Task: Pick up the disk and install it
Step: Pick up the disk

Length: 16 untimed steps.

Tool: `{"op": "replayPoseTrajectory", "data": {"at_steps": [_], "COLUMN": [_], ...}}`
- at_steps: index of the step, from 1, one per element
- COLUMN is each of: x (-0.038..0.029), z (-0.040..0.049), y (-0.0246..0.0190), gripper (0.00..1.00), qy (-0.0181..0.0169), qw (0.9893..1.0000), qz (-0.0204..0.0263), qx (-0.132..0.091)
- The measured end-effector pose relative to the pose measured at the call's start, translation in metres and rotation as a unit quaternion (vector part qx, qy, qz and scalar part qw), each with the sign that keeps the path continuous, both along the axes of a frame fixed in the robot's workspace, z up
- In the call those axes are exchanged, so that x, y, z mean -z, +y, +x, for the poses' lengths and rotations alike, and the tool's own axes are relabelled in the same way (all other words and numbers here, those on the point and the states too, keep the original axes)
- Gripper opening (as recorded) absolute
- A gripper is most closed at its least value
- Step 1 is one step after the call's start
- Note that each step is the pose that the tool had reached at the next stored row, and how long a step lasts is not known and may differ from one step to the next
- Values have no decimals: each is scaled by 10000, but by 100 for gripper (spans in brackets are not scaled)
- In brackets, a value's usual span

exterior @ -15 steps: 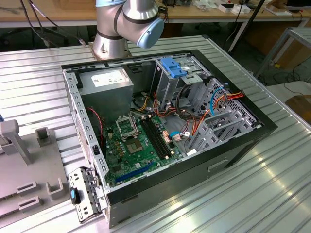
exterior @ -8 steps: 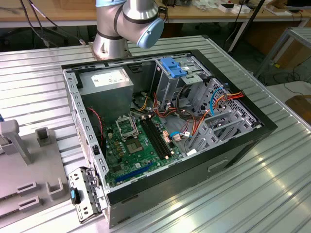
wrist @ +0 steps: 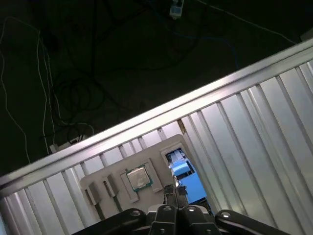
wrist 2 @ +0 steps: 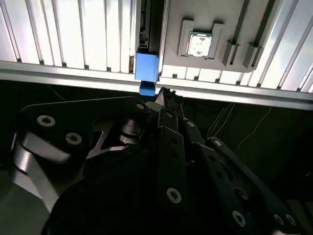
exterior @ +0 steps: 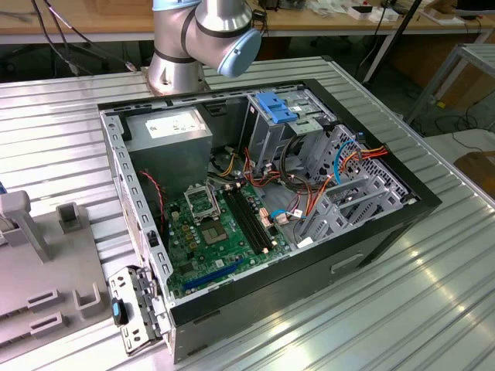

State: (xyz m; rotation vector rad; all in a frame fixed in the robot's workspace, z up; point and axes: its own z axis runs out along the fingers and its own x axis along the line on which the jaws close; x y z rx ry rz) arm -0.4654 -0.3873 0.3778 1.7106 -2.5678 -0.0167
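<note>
Gripper (wrist 2: 164, 95) hangs over the table (wrist 2: 73, 39) edge, close beside the disk (wrist 2: 146, 66). Disk sits at that edge, in a holder on a grey tray (wrist 2: 172, 58). Grip state: shut, empty.

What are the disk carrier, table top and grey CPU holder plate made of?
Carrier on the disk: uniform bright blue, matte, so likely moulded plastic. Table top: silvery ribbed slats with streaky glare, looks like bare aluminium profile. Grey holder plate: flat matte grey, no glare, probably plastic, though painted metal can't be ruled out.
</note>
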Motion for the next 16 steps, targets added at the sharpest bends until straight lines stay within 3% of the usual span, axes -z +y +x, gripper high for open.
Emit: {"op": "replayPoseTrajectory", "data": {"at_steps": [2, 5, 11, 14, 16], "x": [0, 16, 75, 87, 89], "z": [1, 6, 123, 147, 147], "y": [0, 0, 30, 42, 43], "gripper": [11, 11, 11, 11, 11], "qy": [0, -12, -38, -38, -38], "qw": [9994, 9968, 9954, 9927, 9899], "qz": [0, -1, -17, -16, -15], "qx": [-352, -800, -954, -1203, -1418]}}
